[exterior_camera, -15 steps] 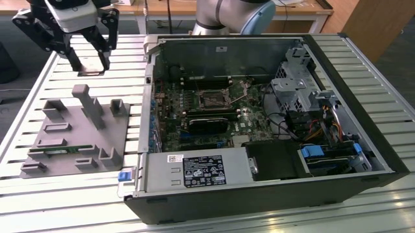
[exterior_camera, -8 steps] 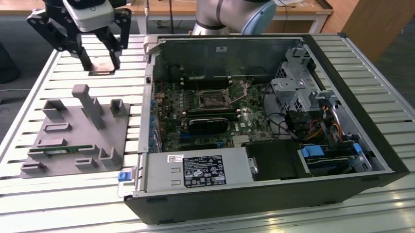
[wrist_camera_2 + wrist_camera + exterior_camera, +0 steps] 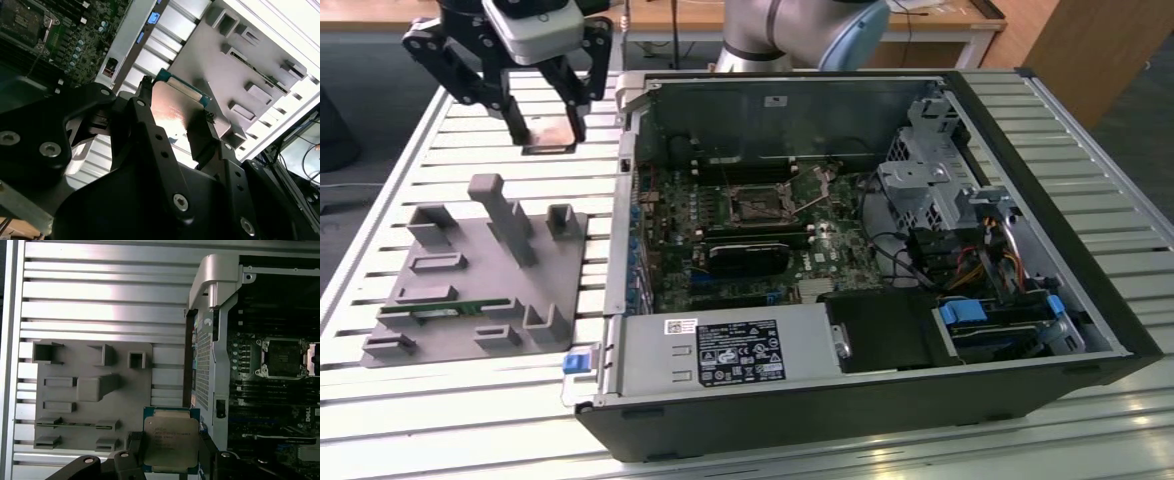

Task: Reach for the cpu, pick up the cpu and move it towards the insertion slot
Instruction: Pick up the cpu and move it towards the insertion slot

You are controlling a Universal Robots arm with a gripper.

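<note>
Holding the cpu (image 3: pixel 169 444) between its two black fingers (image 3: pixel 147 127), the gripper (image 3: pixel 550 135) is hanging above the slatted tabletop (image 3: pixel 414 150), just outside the open computer case (image 3: pixel 1067 200) and beyond the far edge of the grey fixture block (image 3: pixel 474 275). In both wrist views the fingers are closing on opposite edges of the chip, its metal lid facing the first wrist camera and its flat underside (image 3: pixel 172 112) catching light in the second wrist view. The insertion slot (image 3: pixel 757 205) is sitting open on the motherboard (image 3: pixel 720 255) inside the case, well apart from the chip; in the first wrist view its dark square (image 3: pixel 280 357) lies past the case wall.

Handling judgement: the chip is light, thin and rigid, with a smooth lid that is probably slippery (an edge pinch looks like the only sensible hold). The contact side is likely fragile, so nothing should be touching either face, and it must be staying level.
</note>
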